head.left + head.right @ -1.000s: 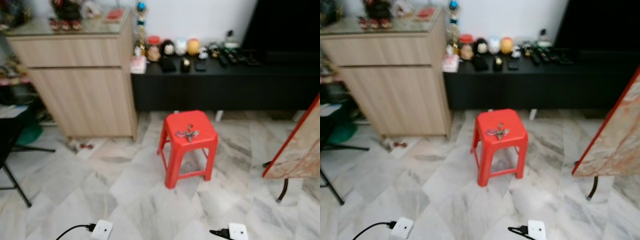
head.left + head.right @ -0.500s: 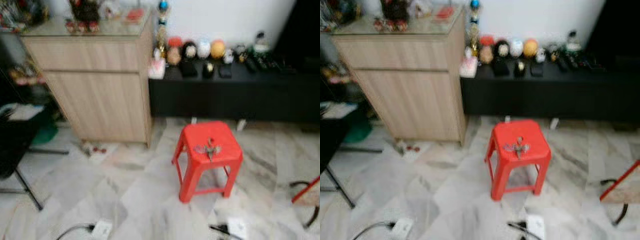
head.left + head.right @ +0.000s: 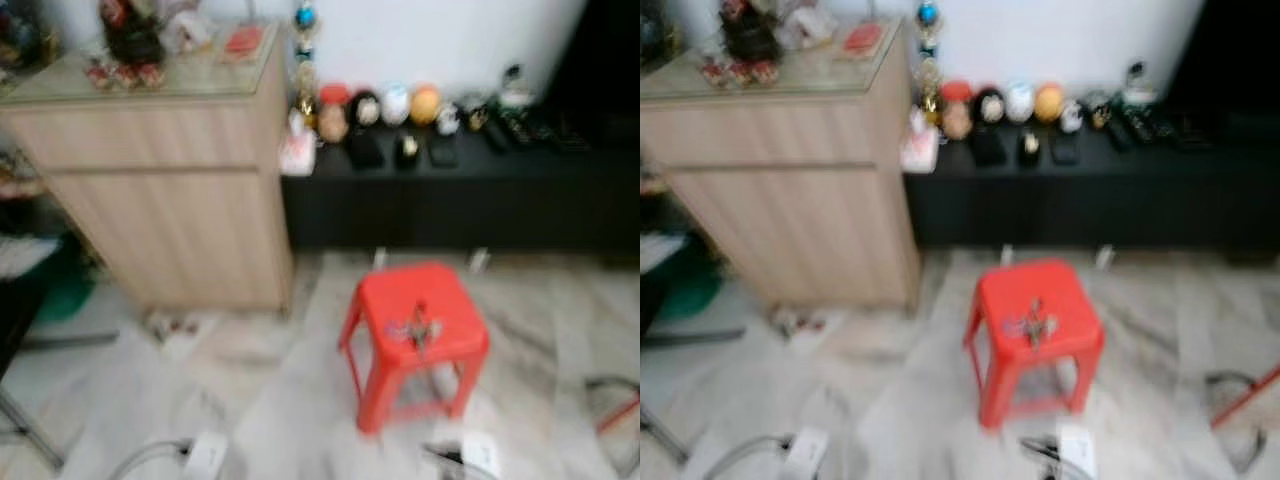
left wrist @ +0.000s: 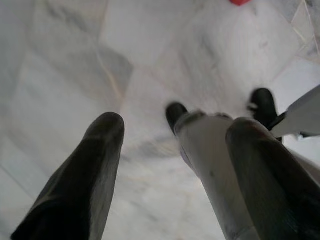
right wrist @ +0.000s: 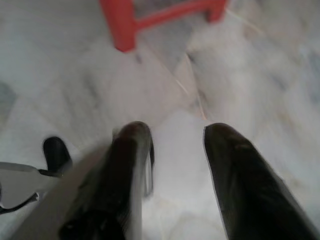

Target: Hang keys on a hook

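Observation:
A bunch of keys [image 3: 418,329] lies on top of a red plastic stool [image 3: 447,300] that stands on the marble floor ahead of me, slightly to the right. Both arms hang low. In the left wrist view my left gripper [image 4: 177,132] points down at the floor, its two black fingers apart with nothing between them. My right gripper [image 5: 175,135] is likewise open over the floor, and the stool's legs [image 5: 122,27] show beyond it. The frames are blurred.
A light wooden cabinet [image 3: 170,180] with ornaments on top stands at the left. A low black console [image 3: 470,185] with figurines runs along the white wall behind the stool. The white boxes with cables [image 3: 205,455] in the foreground are parts of my arms.
The camera has shifted: the stool and keys now sit lower and a little nearer in the picture, and the marble-topped table edge at the right has almost left the view. The keys have not moved.

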You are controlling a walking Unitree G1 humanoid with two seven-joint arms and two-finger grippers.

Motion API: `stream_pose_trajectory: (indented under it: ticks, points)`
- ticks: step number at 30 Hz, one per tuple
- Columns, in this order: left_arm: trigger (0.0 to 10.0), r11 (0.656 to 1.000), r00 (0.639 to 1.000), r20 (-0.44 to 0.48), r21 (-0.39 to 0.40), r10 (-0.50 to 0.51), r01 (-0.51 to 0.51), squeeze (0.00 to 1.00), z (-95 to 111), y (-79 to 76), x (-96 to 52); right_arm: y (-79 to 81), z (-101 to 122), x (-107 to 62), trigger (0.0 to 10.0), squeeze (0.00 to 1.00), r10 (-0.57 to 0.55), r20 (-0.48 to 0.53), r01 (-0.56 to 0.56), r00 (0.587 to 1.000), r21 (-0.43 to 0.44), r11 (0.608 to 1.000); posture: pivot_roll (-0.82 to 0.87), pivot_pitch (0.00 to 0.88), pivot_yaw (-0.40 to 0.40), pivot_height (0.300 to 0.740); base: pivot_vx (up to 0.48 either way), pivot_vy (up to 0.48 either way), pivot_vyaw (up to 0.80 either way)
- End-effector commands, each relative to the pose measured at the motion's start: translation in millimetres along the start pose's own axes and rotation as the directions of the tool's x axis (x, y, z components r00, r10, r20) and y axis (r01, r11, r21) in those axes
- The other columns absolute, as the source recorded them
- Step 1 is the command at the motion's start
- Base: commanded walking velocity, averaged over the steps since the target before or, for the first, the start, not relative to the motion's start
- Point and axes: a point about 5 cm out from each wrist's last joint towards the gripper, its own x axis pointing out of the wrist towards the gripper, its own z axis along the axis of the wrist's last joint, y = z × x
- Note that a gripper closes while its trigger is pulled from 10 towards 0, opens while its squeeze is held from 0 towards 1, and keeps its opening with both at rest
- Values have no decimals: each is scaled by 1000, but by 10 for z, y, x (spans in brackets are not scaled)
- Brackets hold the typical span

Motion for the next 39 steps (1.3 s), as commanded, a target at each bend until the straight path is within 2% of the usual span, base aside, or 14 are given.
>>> stream_pose_trajectory:
  ticks: [1, 7, 13, 20, 24, 31, 33, 34, 38, 39]
  points:
    - [10000, 1000, 1000, 12, 0, -15, 15, 0, 60, -54, 24, -152, -46, -13, 10000, 0, -38, -13, 38, 999, 12, 999, -166, 38, 17, 727, 341, 0, 0]
    - [10000, 1000, 1000, 14, 1, -17, 17, 0, 71, -57, 26, -260, -58, -25, 10000, 0, -46, -4, 47, 999, 17, 999, -166, 47, 16, 727, 342, 0, 0]
    - [10000, 1000, 1000, 13, 6, -15, 14, 0, 77, -56, 28, -268, -52, -25, 10000, 0, -45, 0, 45, 999, 19, 999, -168, 50, 15, 727, 300, 0, 0]
    - [10000, 1000, 1000, 12, 12, -1, 1, 0, 80, -52, 29, -83, 33, -1, 10000, 0, -35, 22, 34, 999, 30, 999, -165, 50, 13, 727, 0, 0, 0]
    - [10000, 1000, 1000, 19, 11, 9, -9, 0, 84, -47, 28, -81, 97, 4, 10000, 0, -45, 46, 42, 998, 68, 997, -167, 51, 12, 727, 0, 0, 0]
    - [10000, 999, 999, 31, 12, 36, -36, 0, 88, -36, 27, -205, 461, -7, 10000, 0, -87, 226, 55, 970, 144, 988, -168, 50, 13, 727, 0, 0, 0]
    - [10000, 999, 998, 35, 17, 47, -47, 0, 89, -28, 25, -241, 640, -29, 10000, 0, -90, 316, 36, 944, 173, 984, -170, 51, 12, 727, 0, 0, 0]
    - [10000, 998, 998, 40, 22, 57, -58, 0, 93, -20, 23, -246, 785, -54, 10000, 0, -85, 390, 9, 917, 193, 981, -180, 51, 12, 727, 0, 0, 0]
    - [10000, 997, 996, 49, 19, 69, -70, 0, 96, -12, 21, -211, 920, -83, 10000, 0, -67, 460, -24, 885, 189, 982, -184, 48, 12, 727, 0, 0, 0]
    - [10000, 997, 995, 58, 8, 80, -80, 0, 98, -8, 19, -164, 1008, -108, 10000, 0, -51, 510, -46, 858, 176, 983, -184, 46, 12, 727, 0, 0, 0]
